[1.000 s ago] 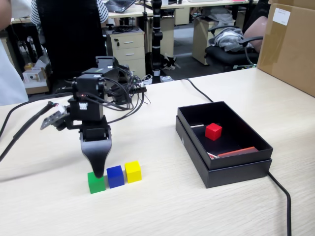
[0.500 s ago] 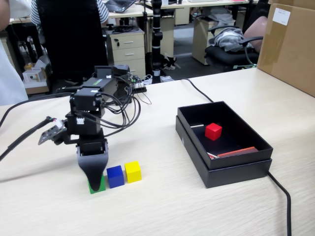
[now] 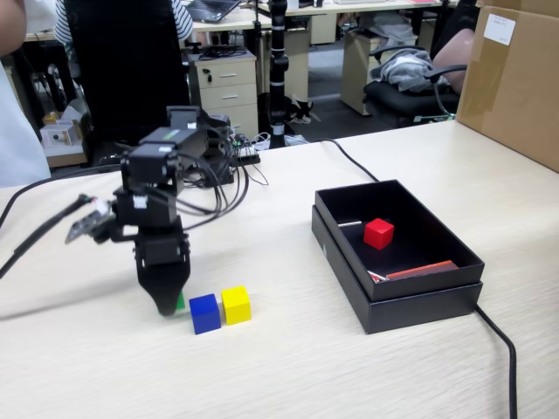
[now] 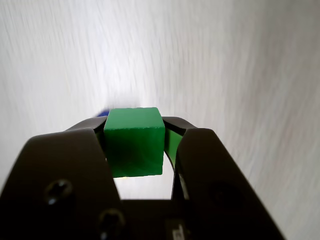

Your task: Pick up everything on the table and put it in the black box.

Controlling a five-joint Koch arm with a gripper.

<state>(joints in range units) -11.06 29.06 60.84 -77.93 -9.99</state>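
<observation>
My gripper (image 4: 134, 131) is shut on the green cube (image 4: 134, 142), which fills the space between both black jaws in the wrist view. In the fixed view the gripper (image 3: 168, 305) hangs just above the table (image 3: 262, 367), and only a sliver of the green cube (image 3: 180, 302) shows beside the jaw. The blue cube (image 3: 204, 313) and the yellow cube (image 3: 235, 305) sit side by side on the table just right of the gripper. The black box (image 3: 437, 292) stands to the right, with the red cube (image 3: 378, 233) inside it.
A thin red-edged strip (image 3: 419, 270) lies in the box. A black cable (image 3: 500, 340) runs from behind the box toward the near edge, another cable (image 3: 39, 229) trails at the left. A brown carton (image 3: 515, 83) stands at the far right.
The gripper came down over the green cube, closed on it and has risen a little with it. The blue and yellow cubes have stayed put.
</observation>
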